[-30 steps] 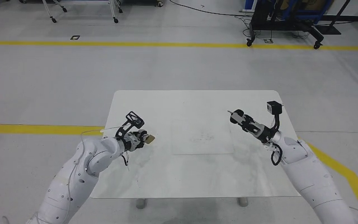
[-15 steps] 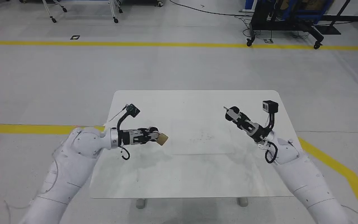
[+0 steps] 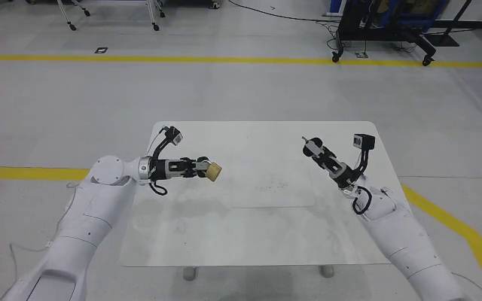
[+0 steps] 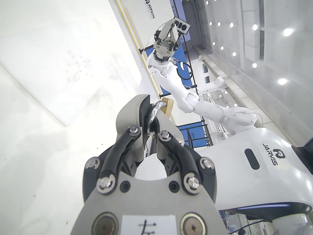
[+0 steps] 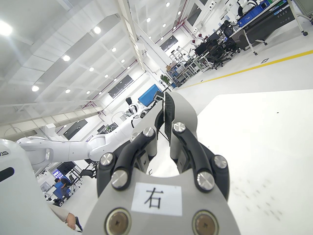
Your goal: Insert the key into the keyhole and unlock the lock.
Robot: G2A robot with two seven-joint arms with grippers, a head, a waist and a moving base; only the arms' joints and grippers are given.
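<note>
brass-coloured lock (image 4: 168, 105) hangs above the white desk (image 3: 256, 233), its steel shackle (image 4: 156, 107) pinched in the closed left end effector (image 4: 152, 114), while well apart across the desk the right end effector (image 3: 310, 146) is clamped tight on a thin key (image 3: 303, 139) jutting from its tip.

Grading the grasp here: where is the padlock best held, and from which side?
By its steel shackle, approached from the end opposite the brass body. The thin loop suits a pinch, as the left end effector shows, and the body juts clear ahead of it, probably leaving the keyhole end free.
</note>
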